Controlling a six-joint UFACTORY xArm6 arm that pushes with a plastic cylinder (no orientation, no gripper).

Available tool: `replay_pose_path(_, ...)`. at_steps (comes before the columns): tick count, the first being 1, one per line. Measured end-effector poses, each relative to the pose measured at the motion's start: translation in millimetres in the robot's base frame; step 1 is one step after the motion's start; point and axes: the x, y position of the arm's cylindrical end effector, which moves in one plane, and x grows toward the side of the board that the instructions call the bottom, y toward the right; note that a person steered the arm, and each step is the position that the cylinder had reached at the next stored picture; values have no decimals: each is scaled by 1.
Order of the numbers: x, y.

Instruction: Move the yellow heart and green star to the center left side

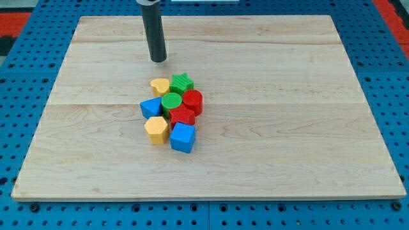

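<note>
The yellow heart (160,85) and the green star (181,82) sit side by side at the top of a tight cluster of blocks near the middle of the wooden board (77,160). The heart is on the view's left of the star. My tip (158,60) rests on the board a short way above the heart, apart from it and from every block. The rod rises straight up out of the view's top.
The cluster also holds a green cylinder (170,101), a red cylinder (193,101), a red star-like block (183,116), a blue triangular block (151,107), a yellow hexagon (156,130) and a blue cube (183,137). Blue pegboard surrounds the board.
</note>
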Motion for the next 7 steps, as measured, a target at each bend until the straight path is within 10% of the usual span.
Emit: replay_pose_path(7,4,81)
